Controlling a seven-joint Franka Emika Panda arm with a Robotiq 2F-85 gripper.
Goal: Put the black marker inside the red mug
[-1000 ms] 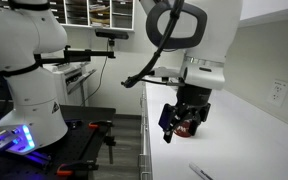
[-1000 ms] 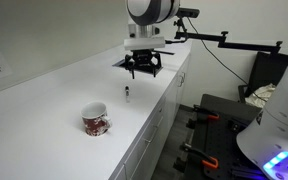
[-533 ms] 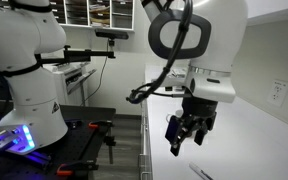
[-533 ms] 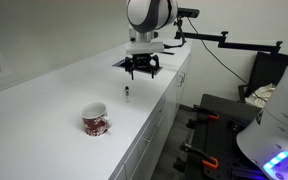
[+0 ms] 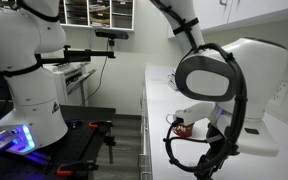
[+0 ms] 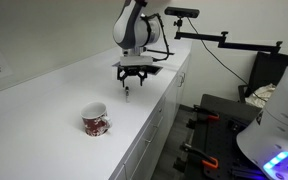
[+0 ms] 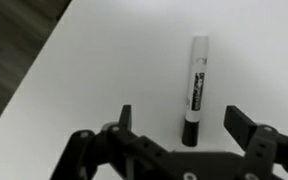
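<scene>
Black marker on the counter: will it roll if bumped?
Probably yes: the slim round black marker lies flat on the smooth white counter, so a sideways nudge could roll it. It looks stiff and light, likely easy to lift.

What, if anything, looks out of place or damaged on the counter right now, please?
Nothing stands out. The red mug stands upright on the white counter with no spill around it, and the black marker rests intact beneath the gripper, whose jaws are open.

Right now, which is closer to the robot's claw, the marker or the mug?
The black marker: it lies flat right under the open gripper. The red mug stands farther off.
</scene>
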